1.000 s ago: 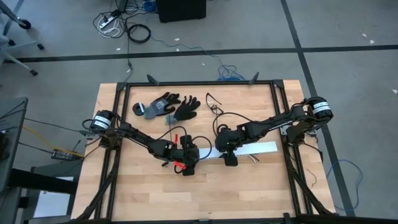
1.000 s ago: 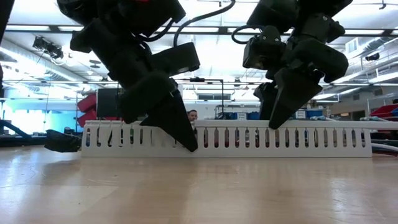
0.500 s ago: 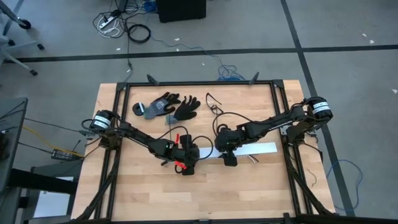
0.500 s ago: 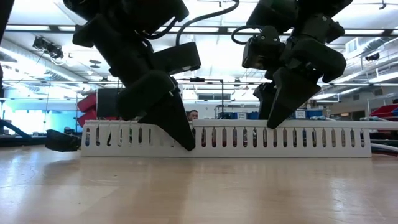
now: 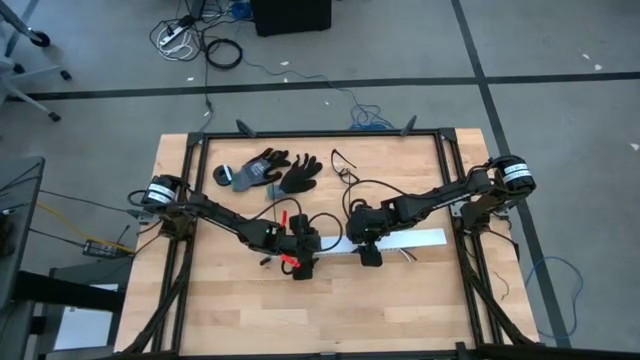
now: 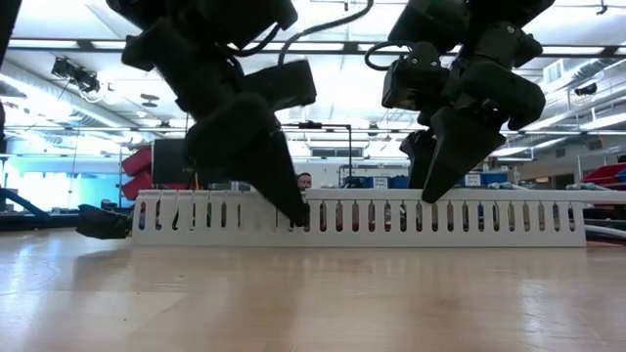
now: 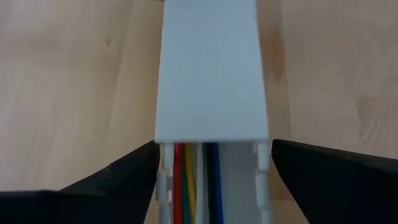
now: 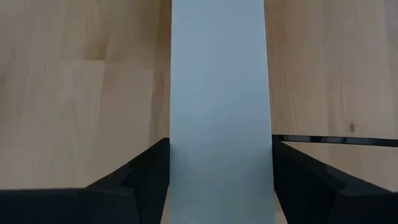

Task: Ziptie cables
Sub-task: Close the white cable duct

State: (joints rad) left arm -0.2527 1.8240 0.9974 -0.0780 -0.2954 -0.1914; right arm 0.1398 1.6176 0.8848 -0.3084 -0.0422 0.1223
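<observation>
So both grippers sit over the white slotted duct [image 5: 385, 243] lying mid-table, a bit toward the near edge. Left gripper [image 7: 211, 180] straddles the duct's open end, fingers [image 7: 118, 177] spread just wider than it, apparently clear of its walls (nothing gripped). The cables [image 7: 189, 180] lie inside the duct there: red, yellow, green and dark blue wires showing from under the flat lid [image 7: 211, 68]. Right gripper [image 8: 217, 180] straddles the covered stretch farther toward the table's right edge, fingers [image 8: 140, 177] close against the lid's sides; cannot tell whether they squeeze it. Black gloves [image 5: 270, 172] lie near the far edge. A person [image 6: 304, 181] shows behind the duct.
</observation>
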